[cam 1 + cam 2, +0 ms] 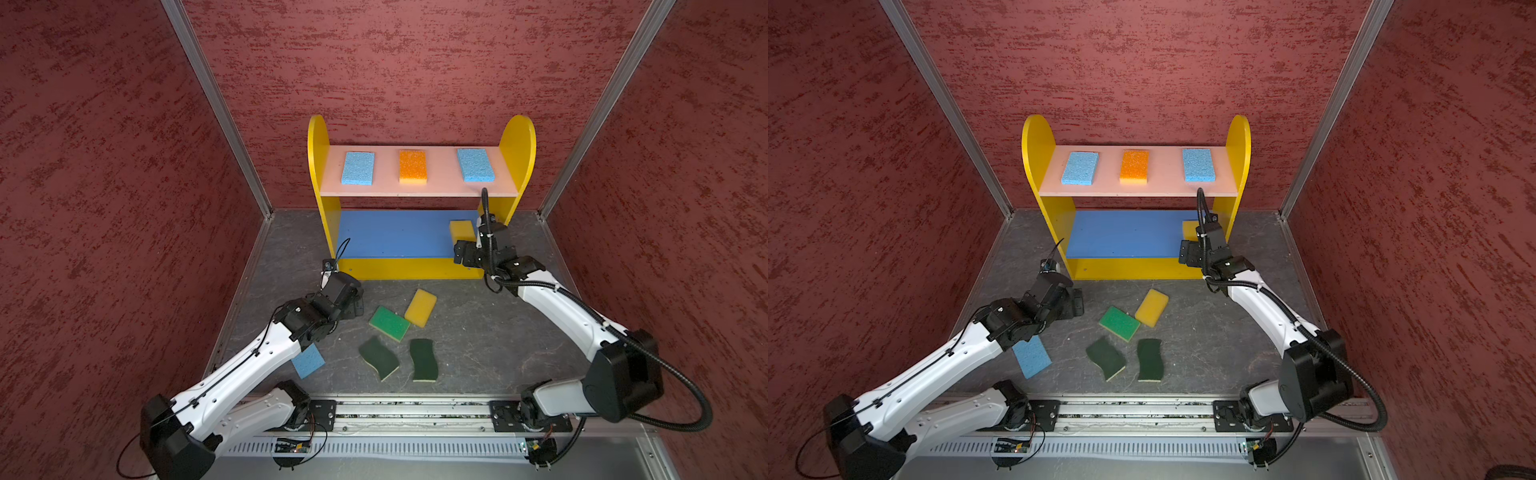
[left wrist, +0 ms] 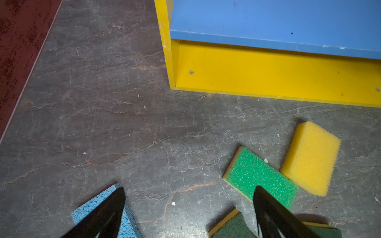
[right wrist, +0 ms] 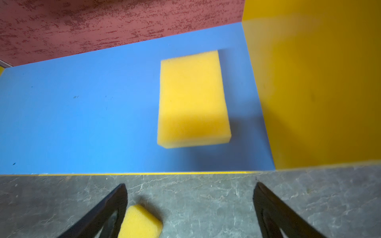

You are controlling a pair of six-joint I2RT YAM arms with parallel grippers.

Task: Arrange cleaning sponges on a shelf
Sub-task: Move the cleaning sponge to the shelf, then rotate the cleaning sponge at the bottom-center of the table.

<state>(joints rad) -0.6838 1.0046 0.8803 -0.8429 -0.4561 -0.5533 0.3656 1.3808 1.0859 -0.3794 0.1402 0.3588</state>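
My right gripper (image 3: 189, 184) has its two black fingers spread wide with nothing between them. It hangs just in front of the small shelf with yellow round-topped side panels (image 1: 318, 166), at the right end of its blue middle board (image 3: 82, 115). Past my fingertips a plain yellow rectangular foam sponge (image 3: 192, 99) lies flat on that board, near the shelf's right side panel (image 3: 309, 82) and clear of my fingers.

My left gripper (image 2: 188, 188) is spread just as wide and is also empty. It hangs above the grey marbled tabletop (image 2: 103, 103), off the shelf's front left corner.

On the tabletop in front of the shelf, a second yellow foam sponge (image 1: 420, 307) lies nearest the shelf. A bright green rectangular sponge (image 1: 389, 323) lies just beside it. Farther out from the shelf, two dark green wavy-edged sponges (image 1: 379, 357) (image 1: 424, 359) lie side by side, apart from each other. A light blue porous sponge (image 1: 308, 360) lies farther out from the shelf's front left corner, partly hidden under my left arm in both top views.

The shelf's pink top board (image 1: 440, 183) carries three sponges in a row, well apart. A light blue foam pad (image 1: 358, 167) is at the left end, an orange-topped sponge (image 1: 413, 166) in the middle, and another light blue pad (image 1: 476, 165) at the right end.
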